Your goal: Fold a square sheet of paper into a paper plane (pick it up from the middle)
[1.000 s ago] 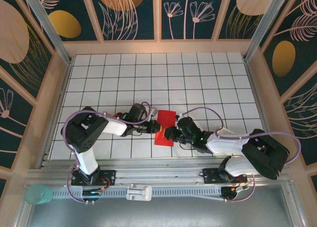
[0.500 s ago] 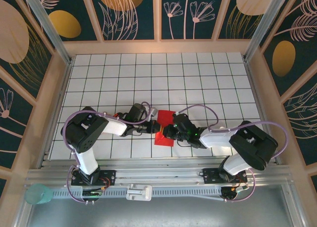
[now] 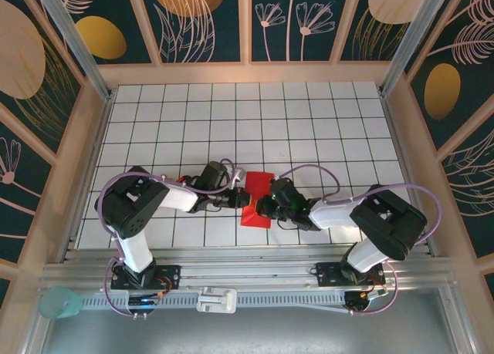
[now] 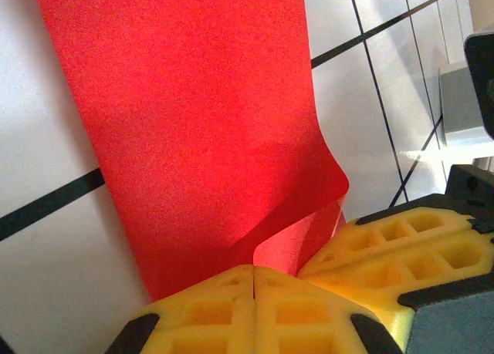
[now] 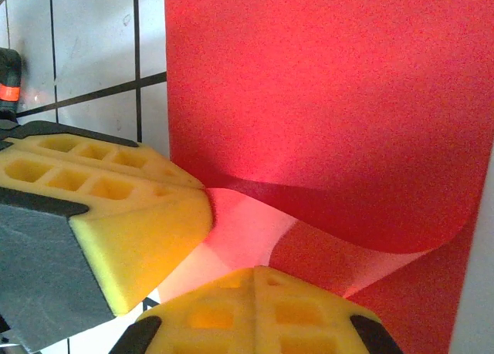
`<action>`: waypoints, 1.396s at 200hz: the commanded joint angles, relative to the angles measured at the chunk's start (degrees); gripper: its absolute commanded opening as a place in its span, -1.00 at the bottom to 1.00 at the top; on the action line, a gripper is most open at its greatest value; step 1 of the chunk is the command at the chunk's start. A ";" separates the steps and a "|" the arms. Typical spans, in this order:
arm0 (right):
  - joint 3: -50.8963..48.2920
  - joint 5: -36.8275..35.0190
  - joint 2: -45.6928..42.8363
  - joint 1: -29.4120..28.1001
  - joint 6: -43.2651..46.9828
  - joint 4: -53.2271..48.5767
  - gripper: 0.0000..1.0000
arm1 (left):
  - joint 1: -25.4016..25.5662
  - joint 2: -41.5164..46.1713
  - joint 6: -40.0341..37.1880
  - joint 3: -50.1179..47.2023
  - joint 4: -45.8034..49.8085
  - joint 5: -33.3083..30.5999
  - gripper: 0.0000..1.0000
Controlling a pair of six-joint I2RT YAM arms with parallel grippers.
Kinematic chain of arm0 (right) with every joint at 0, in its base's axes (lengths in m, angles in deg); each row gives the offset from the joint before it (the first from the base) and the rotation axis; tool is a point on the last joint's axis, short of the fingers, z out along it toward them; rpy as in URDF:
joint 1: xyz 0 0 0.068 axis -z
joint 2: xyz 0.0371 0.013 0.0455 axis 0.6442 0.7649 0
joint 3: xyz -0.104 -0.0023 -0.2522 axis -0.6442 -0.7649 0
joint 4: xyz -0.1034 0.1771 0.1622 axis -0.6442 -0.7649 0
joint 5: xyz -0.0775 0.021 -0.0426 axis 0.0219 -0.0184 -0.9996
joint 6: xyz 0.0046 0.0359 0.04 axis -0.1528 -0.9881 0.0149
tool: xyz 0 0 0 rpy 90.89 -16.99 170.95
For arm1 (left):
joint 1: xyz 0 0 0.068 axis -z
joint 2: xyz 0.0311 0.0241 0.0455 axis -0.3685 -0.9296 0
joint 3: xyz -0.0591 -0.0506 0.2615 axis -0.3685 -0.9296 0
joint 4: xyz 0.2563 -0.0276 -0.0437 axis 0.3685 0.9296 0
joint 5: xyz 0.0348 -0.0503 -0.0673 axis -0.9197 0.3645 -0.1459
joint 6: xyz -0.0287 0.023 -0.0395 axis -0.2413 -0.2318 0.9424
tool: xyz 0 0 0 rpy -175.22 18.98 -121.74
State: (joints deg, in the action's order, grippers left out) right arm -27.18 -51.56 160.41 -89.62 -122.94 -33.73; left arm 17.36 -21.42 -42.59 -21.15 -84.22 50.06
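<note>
The square sheet of paper is bright red and lies on the white grid table, with its near part bent up into a loose fold. My left gripper reaches in from the left. Its yellow jaws are shut right at the curled edge and seem to pinch it. My right gripper comes from the right, shut, its tips at the lower red layer. The two grippers almost touch. In the right wrist view the left fingers meet the crease.
The white grid table stretches open behind the paper, bounded by wooden rails and patterned walls. A teal cup and a small white fixture sit on the metal ledge near the arm bases.
The right arm's elbow has swung left, closer to its gripper, and the gripper has edged slightly up-left along the paper. The left arm and the paper have stayed in place.
</note>
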 commanded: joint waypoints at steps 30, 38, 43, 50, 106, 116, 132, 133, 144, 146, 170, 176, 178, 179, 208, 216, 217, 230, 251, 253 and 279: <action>-1.96 -0.88 1.59 0.47 0.20 0.56 -0.96 | 0.36 -3.45 -2.06 -0.55 7.03 -7.38 -1.00; -2.01 -0.90 1.59 0.47 0.18 0.38 -0.96 | 0.37 -3.21 -2.13 -0.37 7.32 -7.46 -1.00; -2.05 -0.94 1.59 0.47 0.18 0.22 -0.96 | 0.39 -3.14 -2.16 -0.20 7.48 -7.55 -1.00; -2.11 -1.03 1.55 0.47 0.18 0.03 -0.96 | 0.32 -2.82 -2.20 -0.09 7.63 -7.63 -1.00; -3.55 -1.31 1.58 0.47 0.07 -0.16 -0.97 | 0.41 3.38 -1.72 1.18 10.52 -8.66 -0.46; -3.73 -1.25 1.67 0.47 0.09 -0.23 -0.97 | 0.34 4.93 -1.45 1.14 11.25 -9.28 -0.33; -3.91 -1.14 1.85 0.47 -0.03 0.04 -0.97 | 0.37 9.26 -1.13 0.60 12.56 -10.48 -0.14; -3.91 -1.14 1.85 0.47 -0.01 0.07 -0.97 | 0.38 9.45 -1.10 0.56 12.60 -10.55 -0.13; -3.91 -1.14 1.94 0.47 -0.07 0.17 -0.97 | 0.39 12.22 -0.46 -0.49 13.40 -11.52 -0.04; -3.91 -1.14 1.95 0.47 -0.08 0.14 -0.97 | 0.39 12.81 -0.28 -0.70 13.42 -11.64 -0.03; -3.74 -1.14 2.03 0.50 0.04 0.10 -0.97 | 0.54 19.22 3.43 -5.51 12.24 -9.76 -0.02; -3.73 -1.19 2.03 0.47 0.05 0.01 -0.97 | 0.64 20.71 4.54 -7.13 11.39 -8.56 -0.07; -3.74 -1.22 2.10 0.47 0.02 0.01 -0.97 | 0.72 21.19 4.85 -7.64 11.10 -8.16 -0.09; -3.74 -1.22 2.07 0.47 0.05 0.02 -0.97 | 0.78 21.39 5.05 -7.87 10.94 -7.90 -0.10; -3.52 -1.23 2.21 0.47 0.21 -0.25 -0.97 | 3.01 25.31 7.65 -12.78 8.65 -3.86 -0.59; -3.41 -1.30 2.26 0.47 0.32 -0.33 -0.97 | 3.99 24.87 7.49 -12.97 8.22 -2.99 -0.71; -3.44 -1.31 2.28 0.47 0.34 -0.34 -0.97 | 4.08 24.77 7.43 -12.95 8.14 -2.85 -0.72; -3.37 -1.40 2.30 0.45 0.35 -0.35 -0.97 | 5.35 22.86 7.13 -12.08 7.27 -1.47 -0.86; -3.19 -1.31 2.34 0.47 0.36 -0.42 -0.97 | 6.46 19.48 7.08 -10.03 5.82 -0.84 -1.00; -3.21 -1.31 2.31 0.47 0.36 -0.47 -0.97 | 6.52 19.20 7.05 -9.92 5.66 -0.80 -1.00; -3.04 -1.40 2.28 0.47 0.46 -0.77 -0.98 | 7.40 15.48 6.43 -7.82 5.39 -0.40 -1.00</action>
State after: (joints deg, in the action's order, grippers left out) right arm -29.21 -51.56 160.74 -89.53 -122.96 -29.64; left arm 24.11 -3.25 -35.90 -31.45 -76.26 47.63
